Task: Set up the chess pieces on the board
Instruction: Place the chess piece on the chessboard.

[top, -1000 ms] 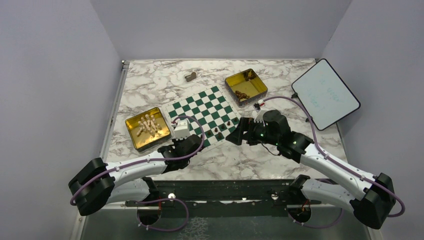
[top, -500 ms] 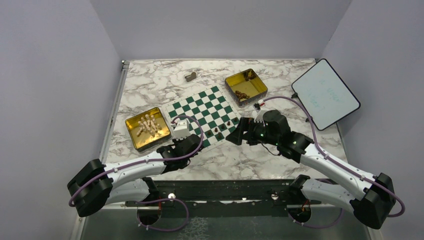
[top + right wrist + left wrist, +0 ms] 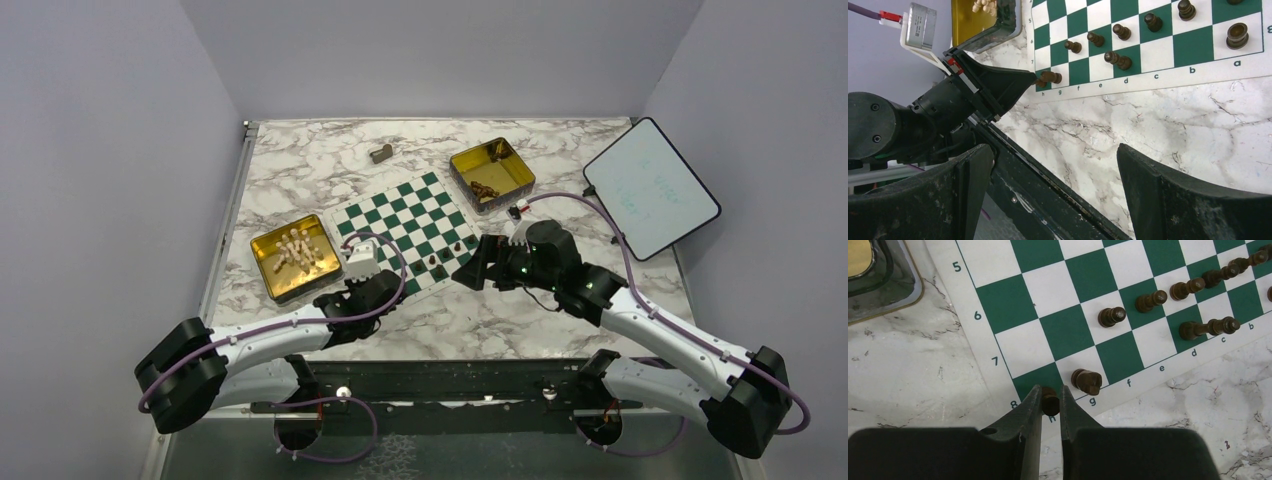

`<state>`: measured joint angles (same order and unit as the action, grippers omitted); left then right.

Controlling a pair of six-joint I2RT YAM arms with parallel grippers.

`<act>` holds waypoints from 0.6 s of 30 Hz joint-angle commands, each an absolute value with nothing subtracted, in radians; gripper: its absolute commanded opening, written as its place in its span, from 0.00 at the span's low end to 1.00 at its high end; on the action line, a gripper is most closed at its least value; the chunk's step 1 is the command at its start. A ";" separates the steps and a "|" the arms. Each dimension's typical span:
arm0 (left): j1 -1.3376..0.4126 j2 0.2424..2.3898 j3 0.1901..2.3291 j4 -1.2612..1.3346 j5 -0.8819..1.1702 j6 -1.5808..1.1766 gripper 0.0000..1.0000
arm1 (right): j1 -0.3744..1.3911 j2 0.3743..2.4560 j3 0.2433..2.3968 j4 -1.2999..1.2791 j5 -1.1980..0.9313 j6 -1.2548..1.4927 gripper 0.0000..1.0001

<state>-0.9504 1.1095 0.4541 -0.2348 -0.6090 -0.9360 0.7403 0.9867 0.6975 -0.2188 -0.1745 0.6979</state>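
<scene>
Seen from above, a marble table fills the middle of the frame. The board, a green and white chequered mat, lies at an angle in its centre. The left gripper reaches in from the lower left and is clenched on a small dark brown piece. In the left wrist view its two black fingers pinch that piece at the bottom centre of the frame. They hold it over the dark green corner square where the row marked 8 meets the column marked h. Whether the piece touches the mat cannot be told. Just right of it, on the neighbouring white square, stands a knight. More chess pieces run in a diagonal line toward the upper right of that view, one to a square. A taller piece stands below them, near the mat's lettered edge. The right gripper, right of centre in the overhead view, is released, its fingers spread wide and holding nothing. It sits over bare marble just beside the board's lower edge. A gold tin left of the board holds pale pieces. A second gold tin at the board's upper right holds dark pieces. A white panel with a black rim sits at the right edge, and a grey-tan block lies near the top centre.
</scene>
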 commanded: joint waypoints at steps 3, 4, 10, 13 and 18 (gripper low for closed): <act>-0.954 1.117 0.437 -0.212 -0.619 -0.946 0.11 | 0.744 0.956 0.684 -0.218 -0.140 0.687 1.00; -0.954 1.119 0.437 -0.212 -0.621 -0.946 0.11 | 0.743 0.955 0.686 -0.219 -0.141 0.687 1.00; -0.954 1.124 0.444 -0.215 -0.624 -0.943 0.23 | 0.744 0.951 0.685 -0.220 -0.139 0.689 1.00; -0.954 1.116 0.456 -0.226 -0.627 -0.942 0.29 | 0.744 0.955 0.684 -0.217 -0.142 0.690 1.00; -0.954 1.095 0.489 -0.251 -0.627 -0.931 0.37 | 0.744 0.964 0.678 -0.210 -0.147 0.690 1.00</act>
